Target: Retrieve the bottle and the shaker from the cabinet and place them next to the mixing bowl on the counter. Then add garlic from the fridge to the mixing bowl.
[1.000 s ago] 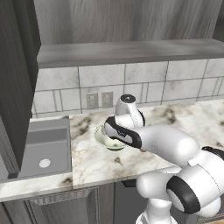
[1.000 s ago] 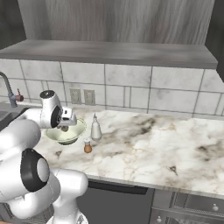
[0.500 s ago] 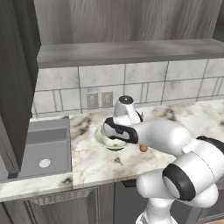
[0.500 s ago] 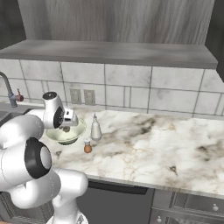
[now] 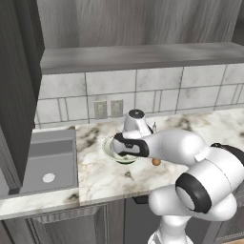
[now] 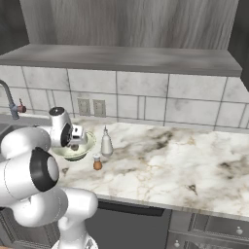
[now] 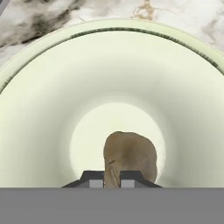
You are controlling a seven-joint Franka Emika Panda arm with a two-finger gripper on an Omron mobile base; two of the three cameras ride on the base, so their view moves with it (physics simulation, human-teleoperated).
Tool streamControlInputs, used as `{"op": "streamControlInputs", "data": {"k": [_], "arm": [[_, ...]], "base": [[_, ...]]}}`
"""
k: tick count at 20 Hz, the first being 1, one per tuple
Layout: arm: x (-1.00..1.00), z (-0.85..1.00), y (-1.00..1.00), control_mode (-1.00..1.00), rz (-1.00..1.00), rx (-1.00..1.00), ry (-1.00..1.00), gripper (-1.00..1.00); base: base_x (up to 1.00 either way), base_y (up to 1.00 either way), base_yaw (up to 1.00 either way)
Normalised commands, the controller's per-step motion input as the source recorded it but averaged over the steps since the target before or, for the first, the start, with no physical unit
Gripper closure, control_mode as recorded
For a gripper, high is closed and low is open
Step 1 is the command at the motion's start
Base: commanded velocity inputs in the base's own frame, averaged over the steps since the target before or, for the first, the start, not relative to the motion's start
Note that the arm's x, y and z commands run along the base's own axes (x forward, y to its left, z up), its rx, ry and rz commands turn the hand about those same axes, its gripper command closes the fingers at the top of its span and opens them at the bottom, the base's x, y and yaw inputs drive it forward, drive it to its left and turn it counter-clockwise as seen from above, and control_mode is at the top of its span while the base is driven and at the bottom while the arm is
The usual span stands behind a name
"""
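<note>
Tool [image 6: 74,144] over mixing bowl [image 6: 85,147] — bottle [image 6: 106,143], shaker [image 6: 97,162] beside.

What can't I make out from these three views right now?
- Whether the garlic touches the mixing bowl floor: hand view, the bulb hides its own underside.
- The gripper fingers: hand view, only the tips show above the bottom edge.
- Bowl contents in the left base view: the arm covers the mixing bowl.
- The shaker in the left base view: mostly behind the arm; the right base view shows it whole.

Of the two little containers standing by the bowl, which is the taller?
The white bottle, slim with a thin pointed nozzle. The orange-brown shaker in front of it, pale-capped, reaches roughly half as high.
</note>
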Motion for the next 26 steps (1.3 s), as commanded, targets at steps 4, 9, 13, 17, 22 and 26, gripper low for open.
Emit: {"op": "streamControlInputs", "data": {"k": [4, 9, 13, 17, 22, 26], "arm": [[0.04, -0.13, 0.03, -1.0, 0.0, 0.0, 0.0, 1.0], [0.0, 0.0, 0.0, -1.0, 0.0, 0.0, 0.0, 1.0], [0.0, 0.0, 0.0, -1.0, 0.0, 0.0, 0.0, -1.0], [0.0, 0.0, 0.0, -1.0, 0.0, 0.0, 0.0, -1.0], [0.0, 0.02, 0.0, -1.0, 0.0, 0.0, 0.0, -1.0], [-0.13, 0.51, -0.01, -1.0, 0.0, 0.0, 0.02, -1.0]], "base": [[0.0, 0.0, 0.0], [0.0, 0.0, 0.0], [0.0, 0.0, 0.0], [0.0, 0.0, 0.0], [0.0, 0.0, 0.0], [0.0, 0.0, 0.0]]}}
